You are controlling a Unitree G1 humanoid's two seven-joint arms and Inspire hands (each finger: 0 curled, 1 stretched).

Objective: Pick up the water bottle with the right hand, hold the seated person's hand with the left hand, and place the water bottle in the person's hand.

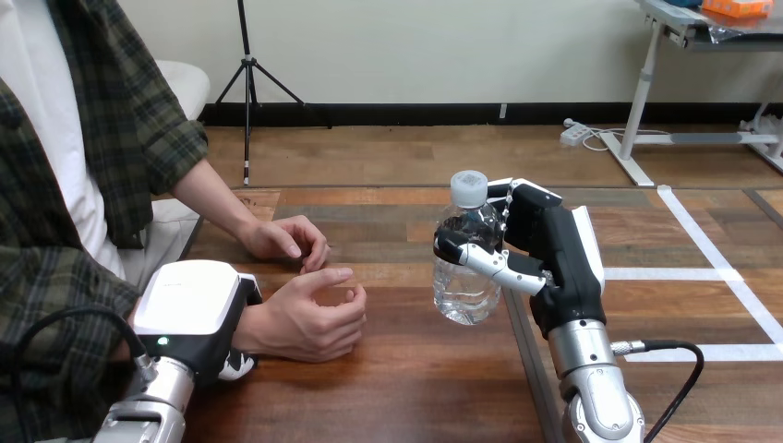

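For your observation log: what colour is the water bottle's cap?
White. The cap shows best in the head view.

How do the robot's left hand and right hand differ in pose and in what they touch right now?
The right hand is curled round the upright water bottle; the left hand sits at the person's wrist, and whether it grips cannot be told. The left hand turns its white back upward; the right hand stands on edge, its white back facing right. Both are black with white shells, on silver forearms.
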